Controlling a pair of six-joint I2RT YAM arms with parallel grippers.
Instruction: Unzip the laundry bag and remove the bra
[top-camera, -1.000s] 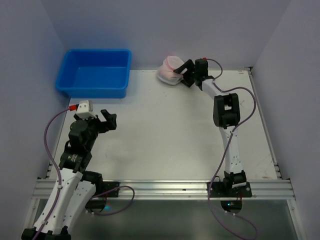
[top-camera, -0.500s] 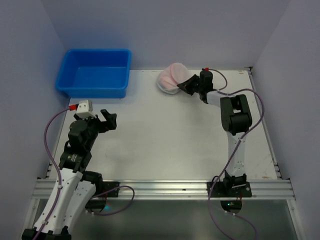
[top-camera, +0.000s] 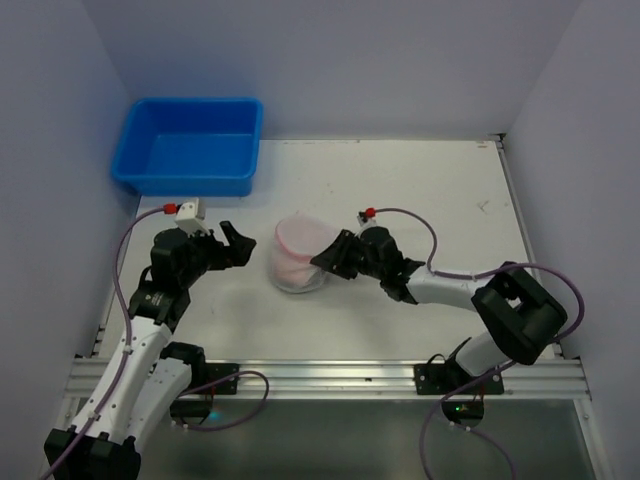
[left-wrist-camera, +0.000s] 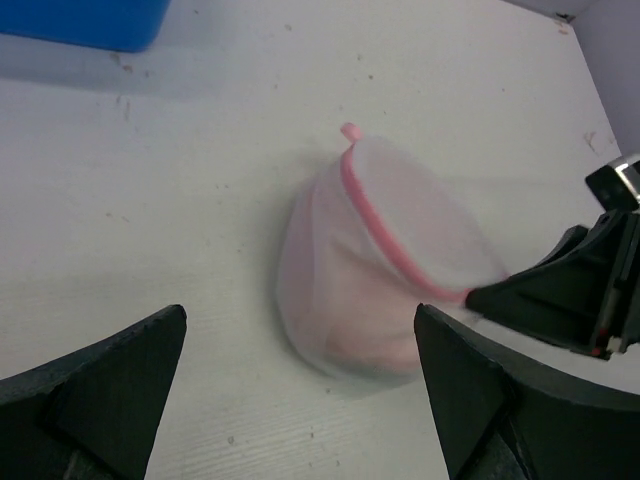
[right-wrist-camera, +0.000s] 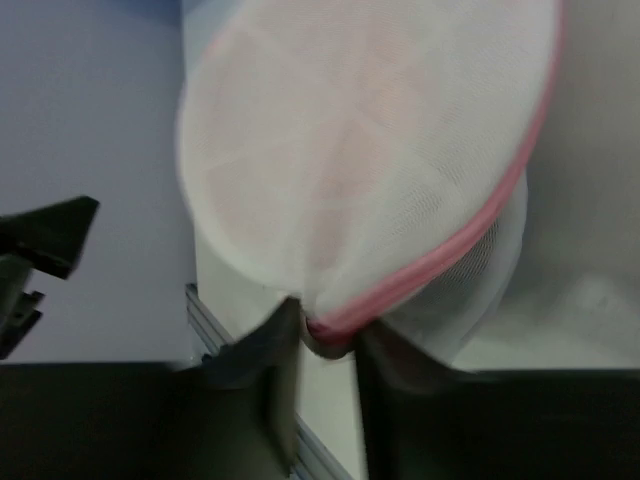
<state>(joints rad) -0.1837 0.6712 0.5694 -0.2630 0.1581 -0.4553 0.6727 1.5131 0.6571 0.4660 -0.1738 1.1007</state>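
The laundry bag (top-camera: 298, 253) is a round white mesh pouch with a pink zipper rim, now on the table's middle left. A pale pink shape shows through the mesh. My right gripper (top-camera: 328, 262) is shut on the bag's pink rim, seen close up in the right wrist view (right-wrist-camera: 330, 330). The bag fills that view (right-wrist-camera: 370, 150). My left gripper (top-camera: 228, 243) is open and empty, just left of the bag. In the left wrist view the bag (left-wrist-camera: 380, 270) lies between and beyond my fingers (left-wrist-camera: 110, 390). The right gripper's black fingers (left-wrist-camera: 560, 295) show at its right.
A blue tub (top-camera: 190, 145) stands at the back left corner; its edge shows in the left wrist view (left-wrist-camera: 80, 22). The table's metal front rail (top-camera: 320, 378) runs along the near edge. Grey walls close in the back and sides.
My right gripper has dragged the bag from the back of the table to the middle left, near my left gripper. The left arm has shifted forward and right a little.
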